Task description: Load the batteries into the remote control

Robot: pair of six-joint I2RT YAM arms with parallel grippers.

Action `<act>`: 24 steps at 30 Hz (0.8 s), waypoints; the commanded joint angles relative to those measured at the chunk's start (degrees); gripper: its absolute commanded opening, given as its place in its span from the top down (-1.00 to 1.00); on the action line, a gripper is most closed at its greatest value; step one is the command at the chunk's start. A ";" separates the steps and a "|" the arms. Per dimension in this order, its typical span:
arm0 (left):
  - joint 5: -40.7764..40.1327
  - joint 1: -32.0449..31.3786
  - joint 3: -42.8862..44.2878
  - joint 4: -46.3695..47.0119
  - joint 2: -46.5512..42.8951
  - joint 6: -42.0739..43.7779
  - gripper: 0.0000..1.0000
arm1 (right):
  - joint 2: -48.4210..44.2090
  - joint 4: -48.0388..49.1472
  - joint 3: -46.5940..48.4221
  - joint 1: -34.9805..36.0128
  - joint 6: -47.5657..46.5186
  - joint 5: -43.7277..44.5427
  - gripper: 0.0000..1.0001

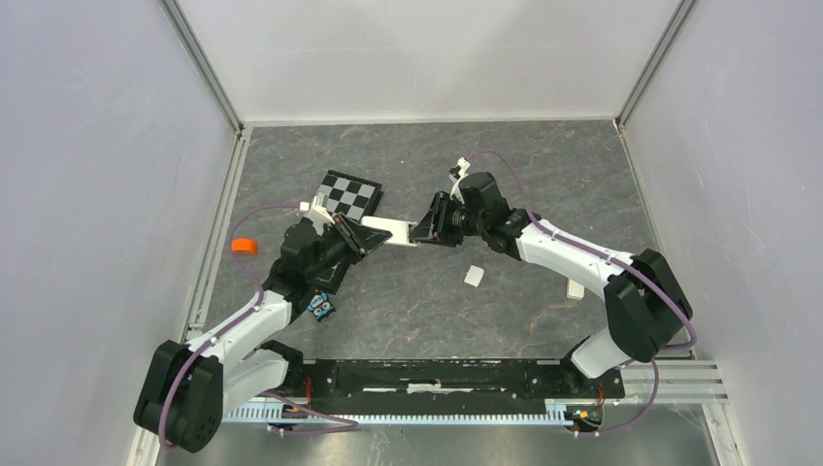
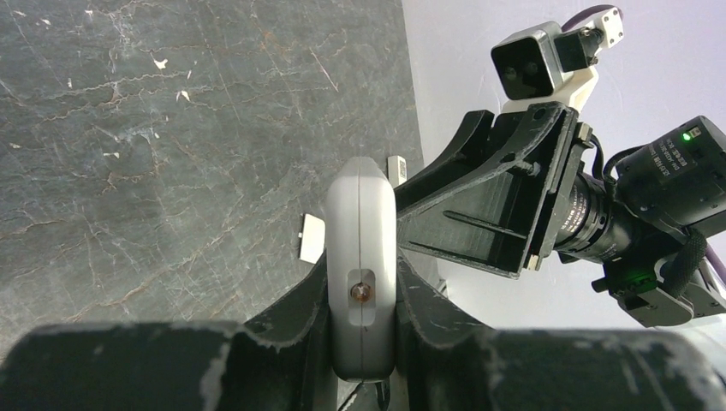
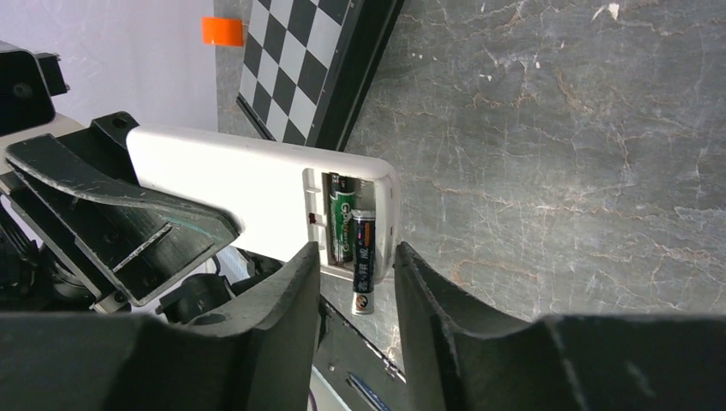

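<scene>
Right gripper (image 3: 356, 257) at the open battery bay, jaws apart

Its fingers stand narrowly spread either side of a dark battery (image 3: 365, 261), not touching it; that cell pokes out past the edge of the remote control (image 3: 231, 175), beside a green battery (image 3: 342, 221) seated in the bay. Left gripper (image 2: 361, 291) clamps the remote's other end, holding it above the table (image 3: 556, 171). Beyond lies a checkered board (image 3: 300, 51).

Lighting is bright, even and diffuse from overhead, casting only soft shadows on the worktop (image 1: 408, 311). In both wrist views the nearest jaws appear slightly soft, while the worktop beyond is sharp.
</scene>
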 commanded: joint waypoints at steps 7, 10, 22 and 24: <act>2.02 0.33 1.83 -1.12 -0.59 -2.08 0.96 | -6.21 11.59 -3.95 -0.85 0.23 0.60 -0.38; 3.18 0.47 2.64 -2.90 -0.73 -2.63 0.96 | -8.46 13.91 -6.47 -1.43 -1.36 0.56 -0.50; 30.94 6.05 10.22 -4.32 5.94 -3.46 0.96 | -18.07 9.88 -6.28 -3.60 -31.30 -1.99 -0.96; 35.51 6.91 11.43 -4.06 8.61 -3.13 0.96 | -18.75 10.73 -6.39 -3.67 -33.88 -7.35 -0.96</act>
